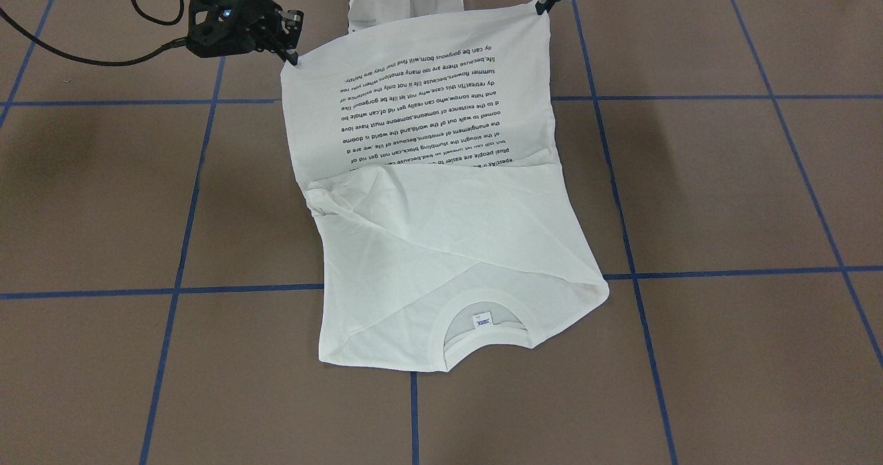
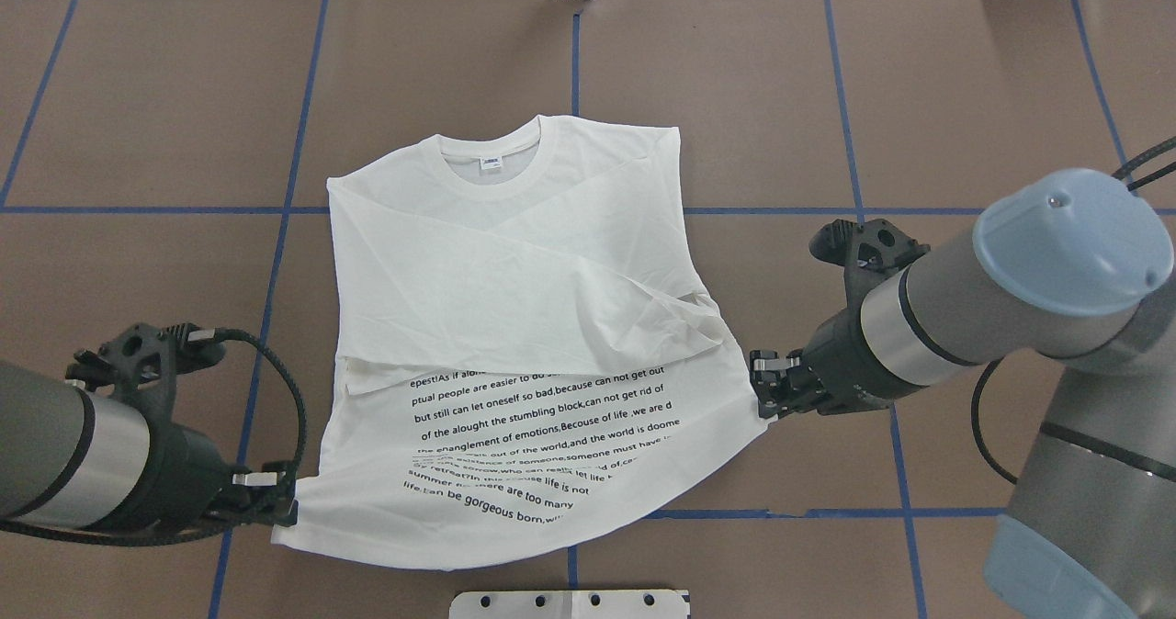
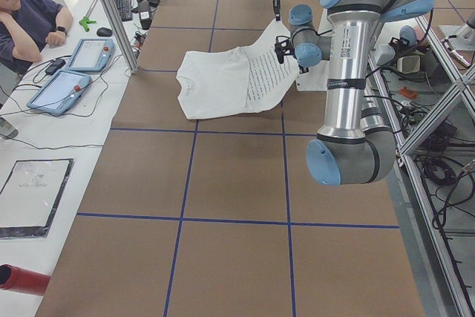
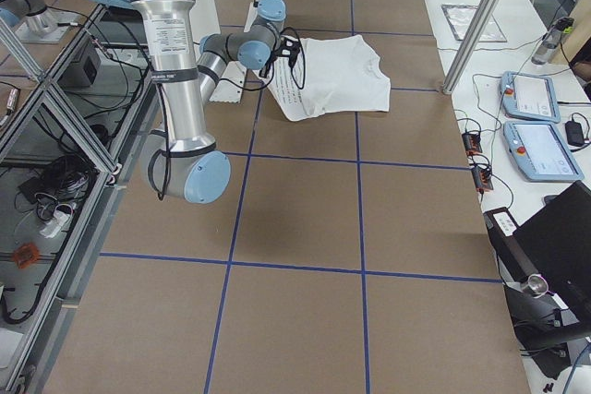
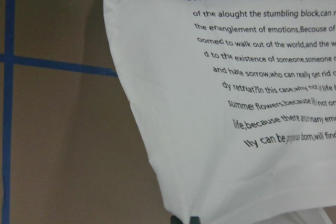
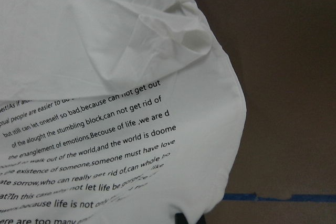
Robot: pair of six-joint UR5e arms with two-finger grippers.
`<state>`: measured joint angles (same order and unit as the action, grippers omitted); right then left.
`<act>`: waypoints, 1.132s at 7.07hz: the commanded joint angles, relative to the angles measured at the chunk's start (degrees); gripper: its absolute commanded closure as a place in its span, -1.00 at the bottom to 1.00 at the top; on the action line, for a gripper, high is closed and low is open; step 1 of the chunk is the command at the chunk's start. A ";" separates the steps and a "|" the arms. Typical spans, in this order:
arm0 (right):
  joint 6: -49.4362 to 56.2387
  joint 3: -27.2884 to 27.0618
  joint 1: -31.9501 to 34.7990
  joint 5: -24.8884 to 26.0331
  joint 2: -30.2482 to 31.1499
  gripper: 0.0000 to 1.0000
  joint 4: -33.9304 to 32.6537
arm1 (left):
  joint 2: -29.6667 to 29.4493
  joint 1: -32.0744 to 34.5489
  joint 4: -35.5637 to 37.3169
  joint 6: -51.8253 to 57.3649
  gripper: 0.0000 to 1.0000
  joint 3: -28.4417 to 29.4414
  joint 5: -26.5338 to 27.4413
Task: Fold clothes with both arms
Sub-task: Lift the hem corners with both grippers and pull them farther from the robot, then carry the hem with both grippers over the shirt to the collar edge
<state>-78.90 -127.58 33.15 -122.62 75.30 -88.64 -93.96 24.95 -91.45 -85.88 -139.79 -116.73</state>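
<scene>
Two end effectors are engaged, each closed on one bottom corner of the white T-shirt (image 2: 514, 261).

Left arm: it enters from the lower left of the overhead view with the forearm lying low and nearly level. My left end effector (image 2: 290, 501) is pinched on the hem corner on that side; the wrist camera shows the cloth gathered to a point at the fingertips.

Right arm: it enters from the right of the overhead view, blue elbow cap high and the forearm sloping down toward the garment. My right end effector (image 2: 763, 400) is clamped on the opposite hem corner, which sits farther from my base than the left corner.

Garment: the hem end is lifted off the counter (image 2: 138, 95) and hangs between the two grips, with the hem edge sagging in a curve. The block of black text (image 2: 542, 435) faces up on this raised part. The shoulder end lies flat on the counter, ribbed neck (image 2: 496, 146) pointing away from my base, small label (image 2: 492, 162) showing inside it. Folded cloth crosses the chest diagonally, with wrinkles bunched near my right side.

Surroundings: the white pedestal base (image 2: 570, 603) stands just beside the lifted hem, on my side of it.
</scene>
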 commanded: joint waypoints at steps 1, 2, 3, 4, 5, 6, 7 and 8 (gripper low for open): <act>1.73 3.12 4.89 0.27 -2.95 1.00 0.13 | -4.79 8.43 0.21 4.47 1.00 7.38 -3.41; 1.73 7.05 7.17 0.37 -6.80 1.00 0.13 | -7.70 11.24 0.22 5.10 1.00 11.78 -3.50; 2.17 9.87 8.06 0.72 -8.66 1.00 0.31 | -10.43 13.70 0.30 5.37 1.00 15.13 -3.50; 3.91 12.07 8.94 0.81 -9.73 1.00 0.31 | -11.85 16.25 0.22 6.50 1.00 18.38 -3.50; 5.15 15.05 9.91 0.89 -11.83 1.00 0.31 | -12.12 19.23 0.13 10.17 1.00 20.24 -3.59; 5.25 19.26 11.57 0.98 -15.07 1.00 0.31 | -13.52 21.53 -0.66 11.33 1.00 23.39 -3.68; 5.68 23.48 12.98 0.98 -17.88 1.00 0.92 | -14.66 23.29 -0.75 13.61 1.00 25.77 -3.77; 7.43 28.48 14.12 1.16 -18.95 1.00 6.14 | -15.11 24.35 -1.10 14.67 1.00 27.01 -3.94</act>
<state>-73.00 -104.77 45.75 -121.61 58.45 -86.65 -108.20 47.58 -92.16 -72.95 -114.88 -120.50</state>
